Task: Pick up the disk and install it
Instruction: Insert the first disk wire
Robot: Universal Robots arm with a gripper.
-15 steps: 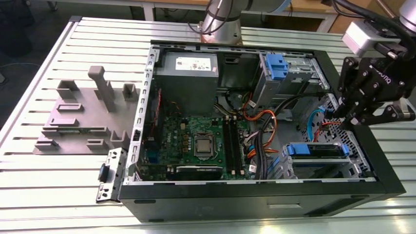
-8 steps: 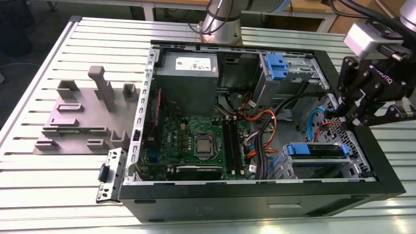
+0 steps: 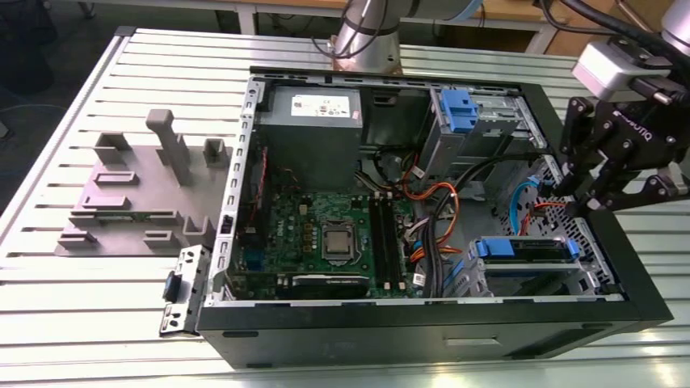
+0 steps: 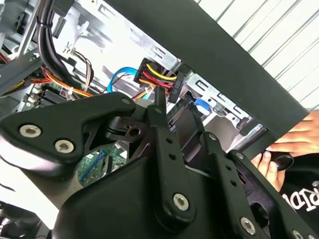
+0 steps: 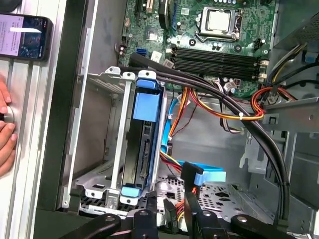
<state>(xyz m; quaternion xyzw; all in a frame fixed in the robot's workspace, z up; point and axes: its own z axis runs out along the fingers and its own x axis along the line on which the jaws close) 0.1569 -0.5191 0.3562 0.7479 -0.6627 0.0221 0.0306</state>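
The disk (image 5: 144,144) sits on edge in the metal cage (image 5: 107,149) inside the open case (image 3: 431,331), its blue carrier showing at both ends. The pincer (image 3: 599,192) hangs over the case's edge on the exterior view's right, holding nothing; it is partly open. A hand (image 5: 6,130) rests on the bench (image 3: 86,307) outside the case.

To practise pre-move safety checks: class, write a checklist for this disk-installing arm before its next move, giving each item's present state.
1. Disk seated in drive cage: ok.
2. Gripper raised above case: ok.
3. Hand away from case: not ok, it rests beside the wall.
4. Cables clear of disk: cannot tell.
5. Phone outside case: ok.
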